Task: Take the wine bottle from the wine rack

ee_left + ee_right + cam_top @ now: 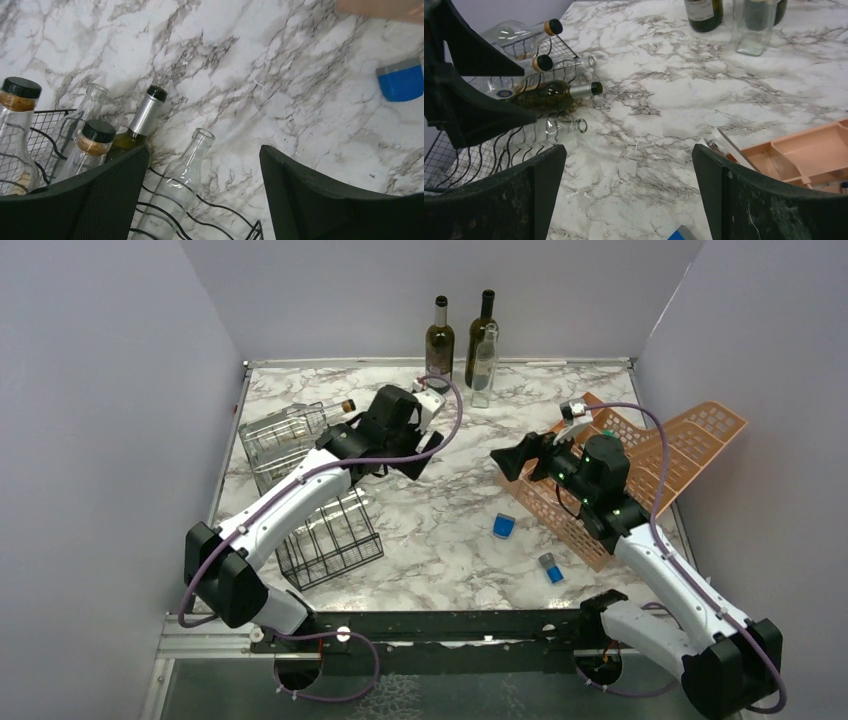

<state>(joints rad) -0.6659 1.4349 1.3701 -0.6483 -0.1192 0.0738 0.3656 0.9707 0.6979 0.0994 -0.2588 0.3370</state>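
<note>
The wine rack (335, 538), a black wire grid frame, stands at the left edge of the worktop (450, 505). The wine bottle (546, 96), dark olive glass with silver foil neck and black cap, lies on its side in the rack. Left gripper (204, 152) and right gripper (629, 150): fingers spread, grasping nothing.

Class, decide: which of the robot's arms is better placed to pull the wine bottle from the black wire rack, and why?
Left. The left pincer, open, hangs near the neck of the wine bottle in the wine rack. The right pincer, also open, sits across the table by the orange organizer.
</note>
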